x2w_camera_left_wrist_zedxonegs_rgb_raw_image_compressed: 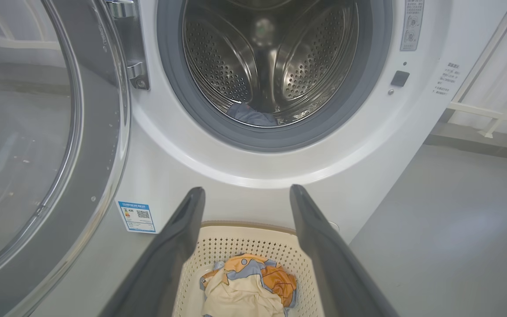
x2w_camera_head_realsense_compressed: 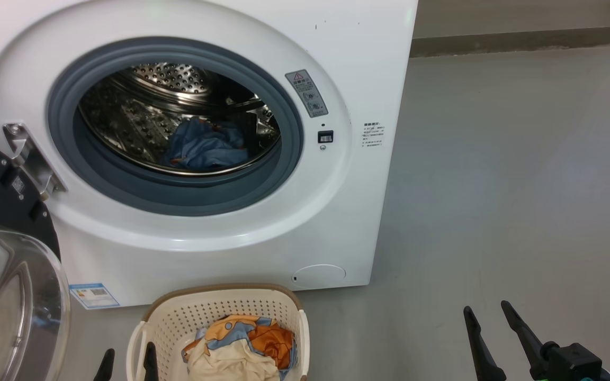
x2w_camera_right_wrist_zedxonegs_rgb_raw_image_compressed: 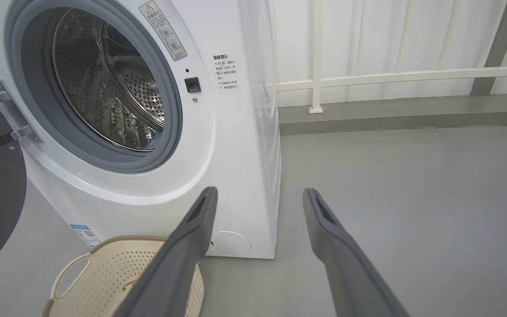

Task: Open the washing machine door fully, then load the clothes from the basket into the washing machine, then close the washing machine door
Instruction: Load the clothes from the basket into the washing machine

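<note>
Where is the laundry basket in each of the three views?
Head view: the basket sits at the bottom edge, left of centre.
Left wrist view: the basket, bottom centre, between the fingers of the left pincer.
Right wrist view: the basket, bottom left, partly behind the right pincer.
Shared landmark: the blue label sticker, by the basket's upper left.

Washing machine (x2w_camera_head_realsense_compressed: 368,63): glossy white casing, matt grey rubber gasket (x2w_camera_head_realsense_compressed: 178,196), shiny perforated steel drum (x2w_camera_head_realsense_compressed: 172,79). Basket (x2w_camera_head_realsense_compressed: 231,309): matt cream plastic (brown woven-look rim (x2w_camera_head_realsense_compressed: 220,287)). Clothes (x2w_camera_head_realsense_compressed: 231,354): soft creased cloth.
</note>
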### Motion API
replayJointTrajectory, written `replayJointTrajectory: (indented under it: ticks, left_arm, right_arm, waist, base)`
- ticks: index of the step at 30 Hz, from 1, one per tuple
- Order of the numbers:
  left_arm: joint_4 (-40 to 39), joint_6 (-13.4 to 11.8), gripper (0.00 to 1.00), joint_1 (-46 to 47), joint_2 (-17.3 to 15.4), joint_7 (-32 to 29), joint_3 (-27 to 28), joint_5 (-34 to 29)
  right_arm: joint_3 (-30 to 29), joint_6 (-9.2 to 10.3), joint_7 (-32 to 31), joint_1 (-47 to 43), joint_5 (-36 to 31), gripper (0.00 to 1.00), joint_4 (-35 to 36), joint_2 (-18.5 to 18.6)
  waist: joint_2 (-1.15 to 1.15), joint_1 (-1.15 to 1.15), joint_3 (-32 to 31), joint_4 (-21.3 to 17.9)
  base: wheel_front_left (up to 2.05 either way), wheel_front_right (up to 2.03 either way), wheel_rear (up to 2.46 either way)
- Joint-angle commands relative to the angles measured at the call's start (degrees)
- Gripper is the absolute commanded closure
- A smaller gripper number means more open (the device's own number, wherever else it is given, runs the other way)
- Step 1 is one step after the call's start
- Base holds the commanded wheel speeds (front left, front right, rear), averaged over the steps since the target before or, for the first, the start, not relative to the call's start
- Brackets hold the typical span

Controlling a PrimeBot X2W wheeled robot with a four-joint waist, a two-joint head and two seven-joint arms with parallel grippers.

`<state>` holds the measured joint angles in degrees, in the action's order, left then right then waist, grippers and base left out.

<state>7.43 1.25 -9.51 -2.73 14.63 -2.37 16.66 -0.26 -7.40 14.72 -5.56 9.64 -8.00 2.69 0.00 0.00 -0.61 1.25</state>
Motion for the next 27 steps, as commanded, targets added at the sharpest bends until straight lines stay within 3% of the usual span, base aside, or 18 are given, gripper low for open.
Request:
replayJointTrajectory:
  ticks: [1,15,27]
  left_arm:
    - [-0.80,0.33,0.00,1.80,-0.15,0.37,1.93,0.13]
    - [2.94,3.05,0.00,7.50,-1.67,-0.42,-0.43,-1.52]
    - [16.74,5.55,0.00,18.69,-5.72,-8.65,-3.35,1.89]
  right_arm:
    - [1.62,-0.09,0.28,2.44,-0.63,0.00,1.56,0.36]
    - [2.79,-0.09,0.28,6.01,-1.72,0.00,2.98,0.23]
    - [6.47,-0.09,0.28,12.69,0.70,0.00,5.31,0.20]
  waist:
    - [0.00,0.00,0.37,-0.06]
    - [0.00,0.00,7.81,-2.21]
    - [0.00,0.00,19.13,-8.46]
  base:
    - [0.00,0.00,0.00]
    - [0.00,0.00,0.00]
    - [0.00,0.00,0.00]
